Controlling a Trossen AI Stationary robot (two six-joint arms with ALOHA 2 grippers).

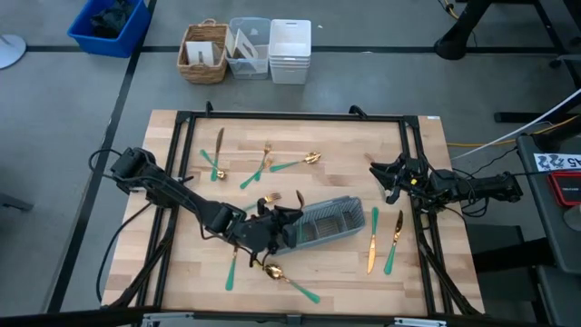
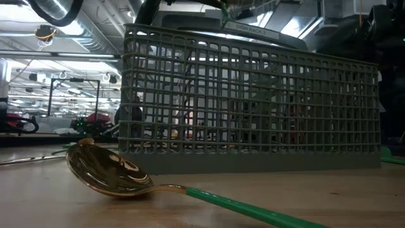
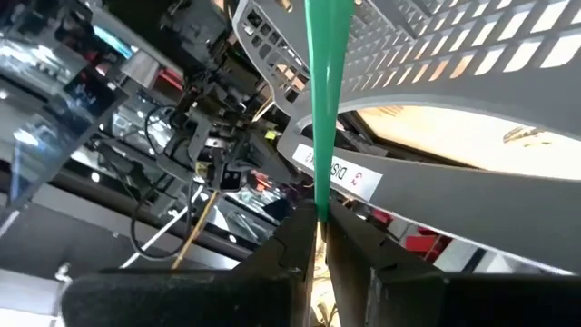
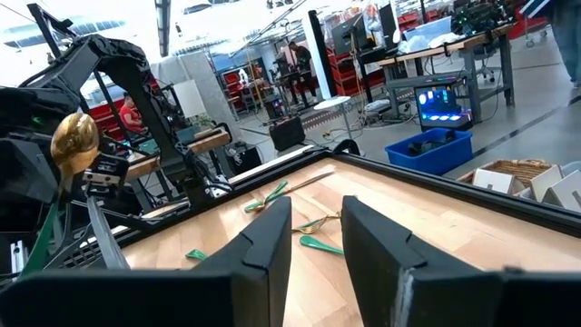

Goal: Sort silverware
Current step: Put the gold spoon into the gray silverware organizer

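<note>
The grey caddy (image 1: pixel 327 222) stands upright near the table's middle. My left gripper (image 1: pixel 277 227) is at the caddy's left end, shut on a teal-handled spoon (image 3: pixel 325 100). The spoon's gold head (image 4: pixel 74 141) stands up in the air. More silverware lies flat on the table. A knife (image 1: pixel 218 153), a fork (image 1: pixel 261 165) and a spoon (image 1: pixel 300 163) are at the far left. Two pieces (image 1: pixel 372 241) are on the right, and a spoon (image 2: pixel 107 168) is in front of the caddy. My right gripper (image 4: pixel 316 245) is open at the right edge. My left gripper pinches the spoon's teal handle at its narrow part (image 3: pixel 320 202) between its two fingers (image 3: pixel 290 238). The handle runs on past the fingertips, in front of the caddy's labelled rim (image 3: pixel 340 174). The spoon is lifted clear of the table. Whether its handle touches the caddy I cannot tell.
A black frame (image 1: pixel 290 118) borders the wooden table. Beyond the far edge stand a wicker basket (image 1: pixel 202 53), white bins (image 1: pixel 289 50) and a blue crate (image 1: pixel 109 25). A fork (image 1: pixel 263 202) and another teal-handled piece (image 1: pixel 231 268) lie close to my left arm.
</note>
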